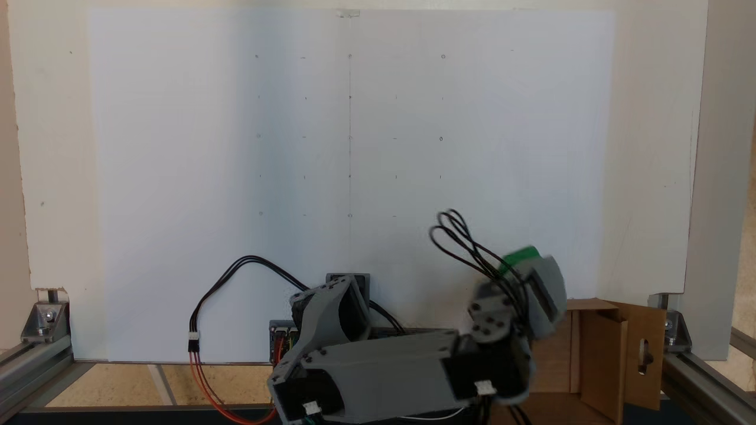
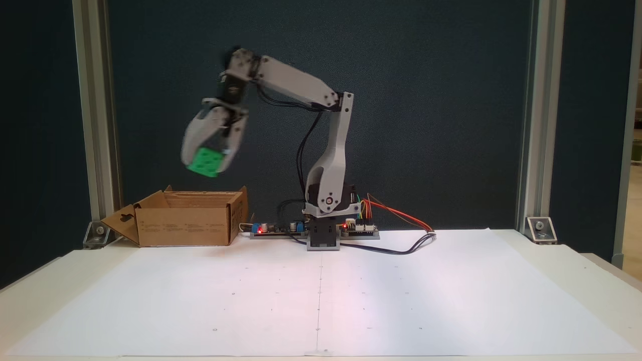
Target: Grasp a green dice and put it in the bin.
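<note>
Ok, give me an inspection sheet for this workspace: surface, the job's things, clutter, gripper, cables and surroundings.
Surface: white paper sheet with faint grid marks covers the table.
Job's things: green dice held in the air in front of the bin; the bin is an open cardboard box with its flaps out, standing at the left of the front fixed view.
Clutter: nothing seen on the sheet.
Gripper: gripper shut on the dice, pointing down, blurred by motion.
Cables: black loops at the wrist; red and black leads run from the circuit boards at the arm's base.
Surroundings: dark backdrop panel, aluminium frame posts with corner brackets.
</note>
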`<control>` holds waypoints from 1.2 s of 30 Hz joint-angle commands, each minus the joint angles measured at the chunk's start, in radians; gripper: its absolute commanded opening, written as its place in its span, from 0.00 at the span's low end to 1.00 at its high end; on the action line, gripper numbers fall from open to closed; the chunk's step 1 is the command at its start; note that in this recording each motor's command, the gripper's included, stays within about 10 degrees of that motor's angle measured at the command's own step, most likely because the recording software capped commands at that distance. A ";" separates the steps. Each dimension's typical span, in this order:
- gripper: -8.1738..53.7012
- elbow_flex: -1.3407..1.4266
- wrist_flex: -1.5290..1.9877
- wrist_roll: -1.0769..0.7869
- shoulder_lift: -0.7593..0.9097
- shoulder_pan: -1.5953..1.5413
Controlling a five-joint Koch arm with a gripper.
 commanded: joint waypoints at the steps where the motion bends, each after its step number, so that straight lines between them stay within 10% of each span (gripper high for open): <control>1: 0.32 -0.071 -0.101 -0.114 -0.015 0.114; 18: 0.33 -0.049 -0.106 -0.302 -0.268 0.526; 23: 0.78 -0.040 -0.112 -0.299 -0.302 0.534; 36: 0.84 -0.048 -0.364 0.164 -0.003 0.161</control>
